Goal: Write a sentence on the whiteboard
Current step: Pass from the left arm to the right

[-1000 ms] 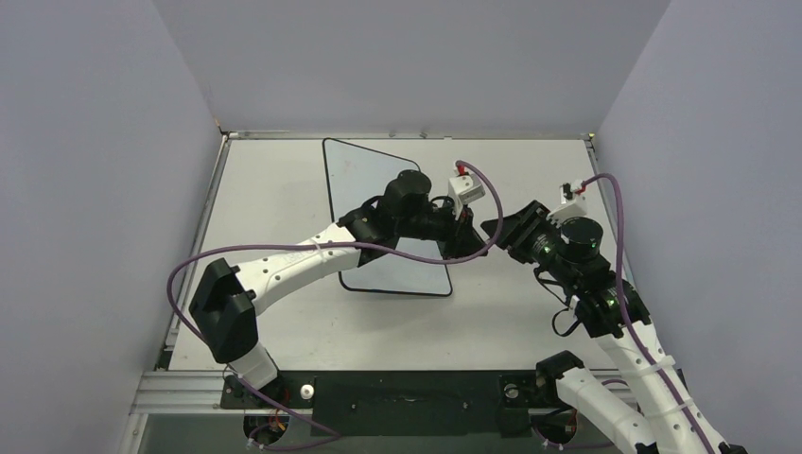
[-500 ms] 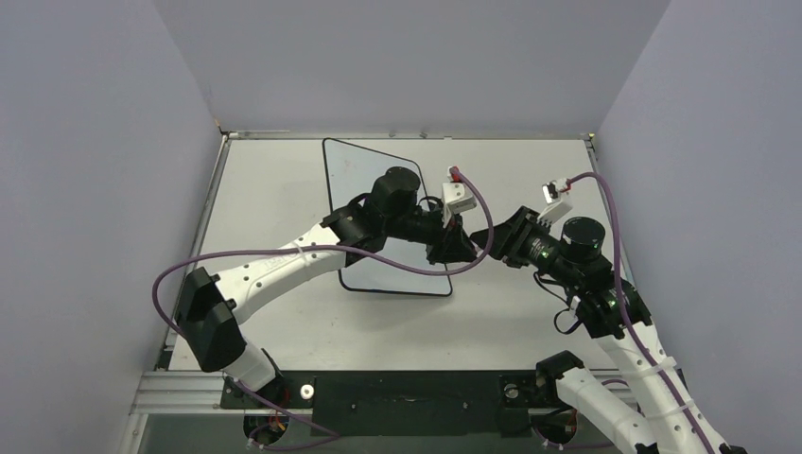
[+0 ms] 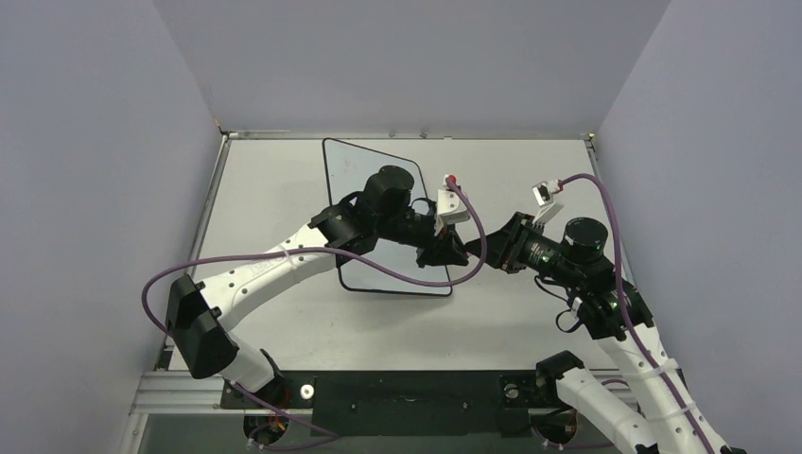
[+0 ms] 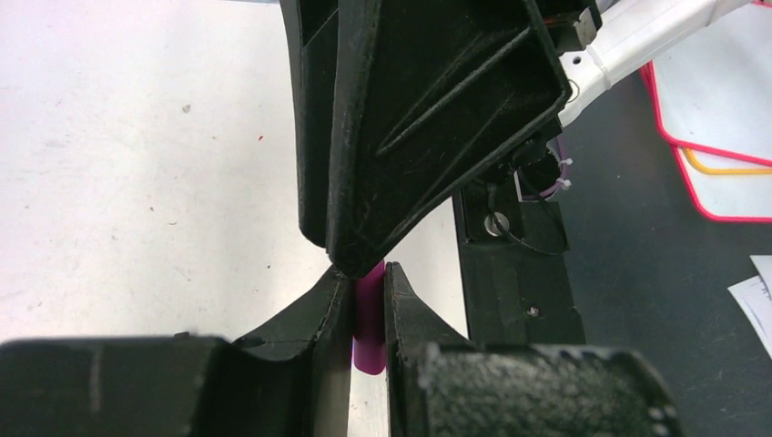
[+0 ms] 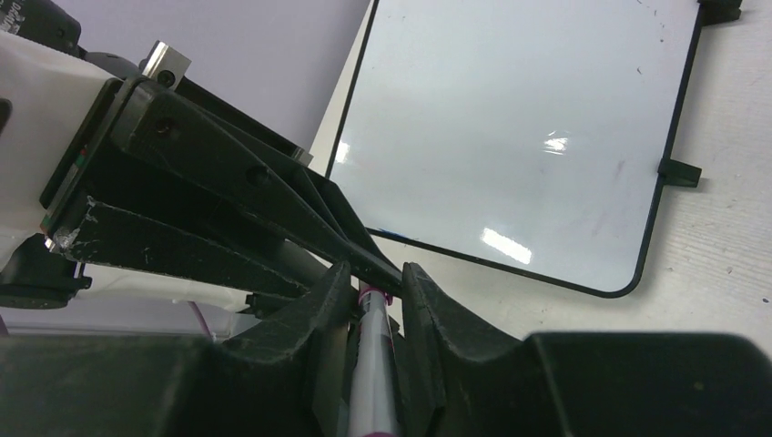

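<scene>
The whiteboard [image 3: 352, 175] lies flat at the table's middle back, partly under my left arm. In the right wrist view the whiteboard [image 5: 519, 127] looks blank; no pink sentence shows. My two grippers meet tip to tip just off the board's near right corner. My left gripper [image 3: 456, 255] is shut on the marker's pink cap [image 4: 369, 319]. My right gripper [image 3: 494, 253] is closing on the marker's white barrel [image 5: 373, 364]. In the left wrist view the right gripper's fingers [image 4: 428, 118] butt against my left gripper [image 4: 368, 273].
Two black tabs [image 5: 678, 171] stick out from the board's long edge. Purple cables [image 3: 284, 251] loop over the left arm and between the wrists. The black mount rail [image 4: 514, 273] runs along the near table edge. Grey walls close in on the left, back and right.
Both grippers have moved together a little to the left, staying tip to tip. The left arm's elbow has swung left.
</scene>
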You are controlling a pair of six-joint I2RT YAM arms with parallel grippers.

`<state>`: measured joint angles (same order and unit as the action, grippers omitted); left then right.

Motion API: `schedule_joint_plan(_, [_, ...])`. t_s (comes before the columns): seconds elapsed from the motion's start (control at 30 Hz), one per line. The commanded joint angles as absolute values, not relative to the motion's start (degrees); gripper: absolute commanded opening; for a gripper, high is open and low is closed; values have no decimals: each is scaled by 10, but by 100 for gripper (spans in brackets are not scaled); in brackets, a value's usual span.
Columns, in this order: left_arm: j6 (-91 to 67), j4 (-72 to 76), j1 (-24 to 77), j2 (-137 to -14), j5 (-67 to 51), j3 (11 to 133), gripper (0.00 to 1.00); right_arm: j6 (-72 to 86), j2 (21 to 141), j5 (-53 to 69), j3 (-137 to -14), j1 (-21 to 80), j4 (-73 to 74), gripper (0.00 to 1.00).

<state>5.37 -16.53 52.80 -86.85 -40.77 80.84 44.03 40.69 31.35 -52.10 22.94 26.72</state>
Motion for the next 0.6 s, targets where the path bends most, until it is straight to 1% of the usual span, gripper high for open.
schedule_joint_plan(0.0, [102,-198,528,-852,-413,850,0,425,399,347,-542,232,257,23])
schedule_joint_plan(0.27, [117,-216,528,-853,-407,858,0,424,401,373,-540,232,253,15])
schedule_joint_plan(0.37, [119,-217,528,-854,-404,859,0,426,401,376,-538,232,253,0])
schedule_joint_plan(0.47, [112,-217,528,-854,-387,860,0,429,397,376,-534,232,248,0])
schedule_joint_plan(0.5, [106,-218,527,-854,-382,861,1,431,396,374,-533,232,248,0])
schedule_joint_plan(0.53, [100,-223,525,-856,-372,867,5,433,396,369,-532,232,247,0])
schedule_joint_plan(0.57, [89,-226,520,-856,-370,870,17,437,397,364,-533,232,248,0])
